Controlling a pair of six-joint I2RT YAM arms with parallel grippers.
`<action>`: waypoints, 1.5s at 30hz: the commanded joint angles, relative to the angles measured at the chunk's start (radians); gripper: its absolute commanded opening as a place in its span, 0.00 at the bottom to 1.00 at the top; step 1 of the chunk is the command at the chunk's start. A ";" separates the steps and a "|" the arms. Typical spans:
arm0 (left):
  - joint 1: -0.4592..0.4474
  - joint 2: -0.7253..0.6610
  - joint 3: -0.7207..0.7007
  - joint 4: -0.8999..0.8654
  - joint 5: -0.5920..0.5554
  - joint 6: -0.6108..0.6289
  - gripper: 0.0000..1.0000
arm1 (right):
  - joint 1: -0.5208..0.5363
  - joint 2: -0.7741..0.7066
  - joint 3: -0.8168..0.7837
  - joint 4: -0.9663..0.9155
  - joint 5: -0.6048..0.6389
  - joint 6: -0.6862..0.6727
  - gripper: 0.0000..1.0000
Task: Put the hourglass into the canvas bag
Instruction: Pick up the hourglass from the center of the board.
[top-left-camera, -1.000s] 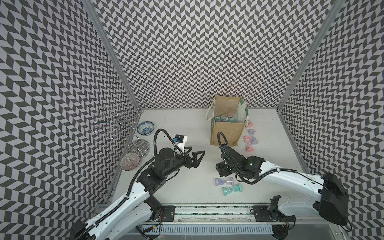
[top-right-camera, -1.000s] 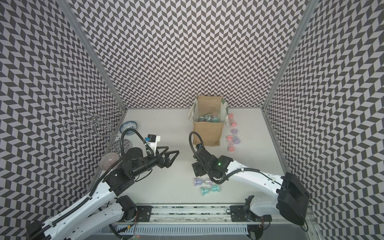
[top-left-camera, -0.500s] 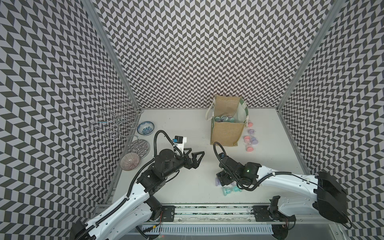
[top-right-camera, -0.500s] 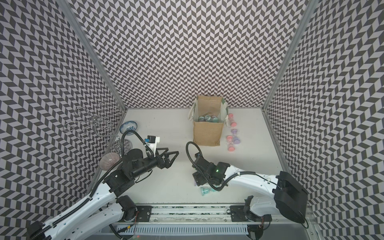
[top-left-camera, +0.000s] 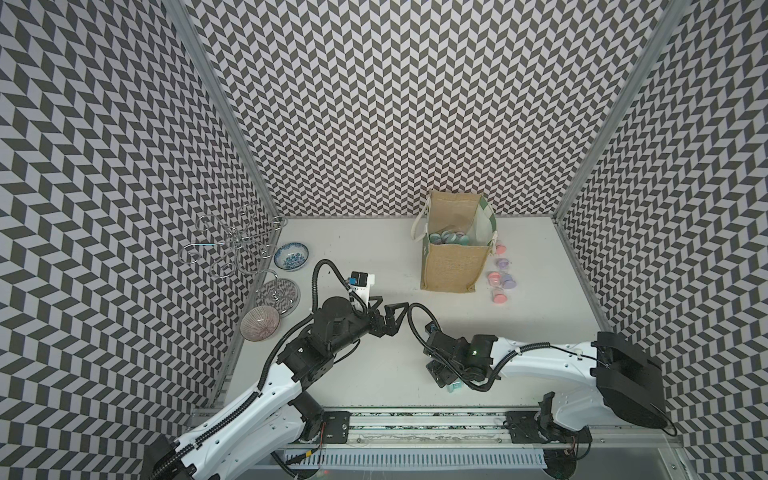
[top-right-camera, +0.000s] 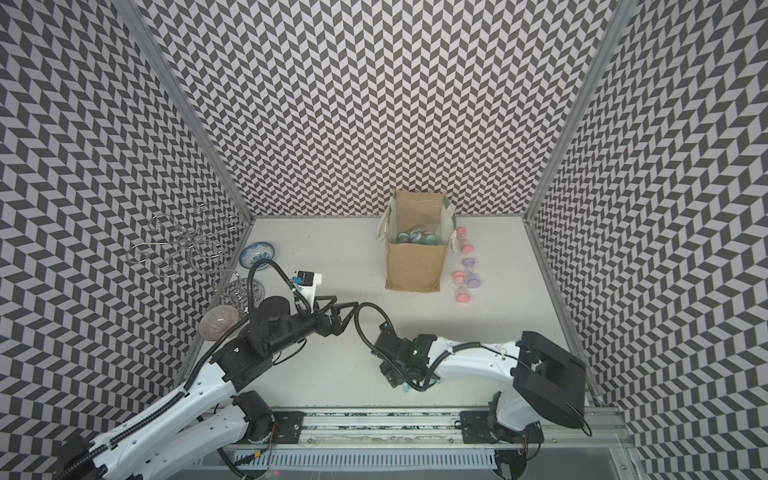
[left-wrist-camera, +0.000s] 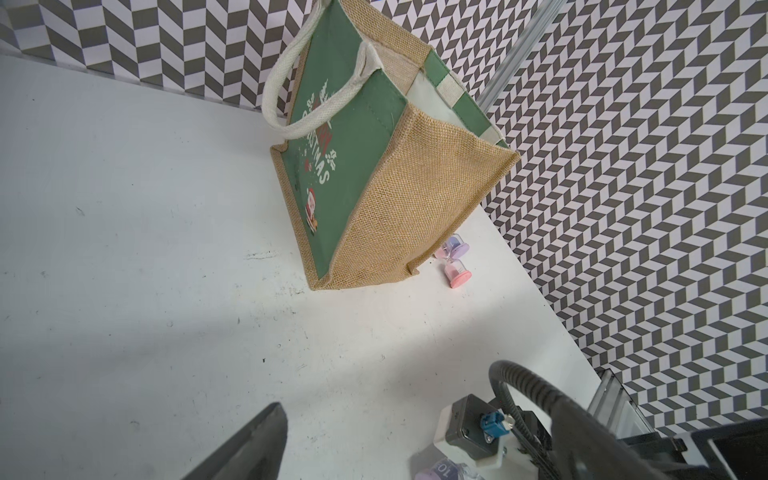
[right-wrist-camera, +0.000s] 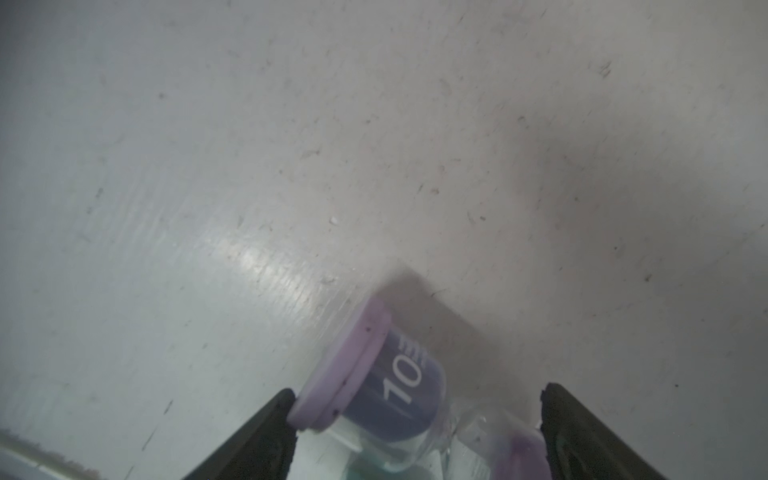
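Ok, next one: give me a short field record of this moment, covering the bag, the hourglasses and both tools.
canvas bag: upright at the back of the table, top open
in the bag: several hourglasses
beside the bag: pink and purple hourglasses on the table
right tool: open, low, jaws either side of a lying purple hourglass
left tool: open, empty, above mid-table

Bare table (top-left-camera: 374, 245) lies open before the canvas bag (top-left-camera: 453, 268); hourglasses (top-left-camera: 500, 282) crowd its right.

One tan burlap canvas bag (top-left-camera: 453, 268); one blue-patterned bowl (top-left-camera: 291, 256); one pink-striped bowl (top-left-camera: 260, 323); one silver wire stand (top-left-camera: 277, 293); five small hourglasses (top-left-camera: 498, 296) outside the bag.
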 joint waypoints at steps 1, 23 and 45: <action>-0.003 0.007 -0.006 0.032 -0.018 0.008 0.99 | -0.003 0.033 0.049 0.035 0.109 0.002 0.88; 0.001 0.005 -0.035 0.072 -0.057 0.011 0.99 | -0.218 0.094 0.036 0.166 0.038 -0.091 0.67; 0.009 0.055 -0.024 0.109 -0.038 0.020 0.99 | -0.333 0.137 0.016 0.234 0.020 -0.091 0.52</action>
